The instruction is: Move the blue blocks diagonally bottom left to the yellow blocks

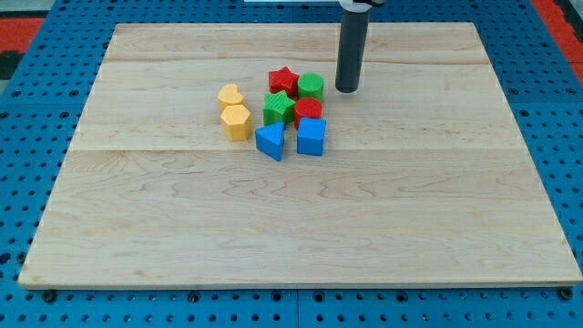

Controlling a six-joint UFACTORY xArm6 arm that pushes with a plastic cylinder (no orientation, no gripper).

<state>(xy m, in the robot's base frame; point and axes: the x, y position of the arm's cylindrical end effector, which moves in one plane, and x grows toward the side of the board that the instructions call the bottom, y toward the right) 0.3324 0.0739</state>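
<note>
Two blue blocks lie near the board's middle: a blue triangular block [270, 142] and, to its right, a blue cube-like block [311, 137]. Two yellow blocks sit to their upper left: a yellow heart-shaped block [230, 96] and a yellow hexagonal block [236, 121] just below it. My tip [347, 89] stands on the board to the upper right of the cluster, just right of the green round block, touching no block. The blue triangular block is close to the yellow hexagonal block's lower right.
A red star block [283, 80], a green round block [311, 87], a green star block [278, 108] and a red round block [308, 111] crowd just above the blue blocks. The wooden board [301, 228] lies on a blue pegboard.
</note>
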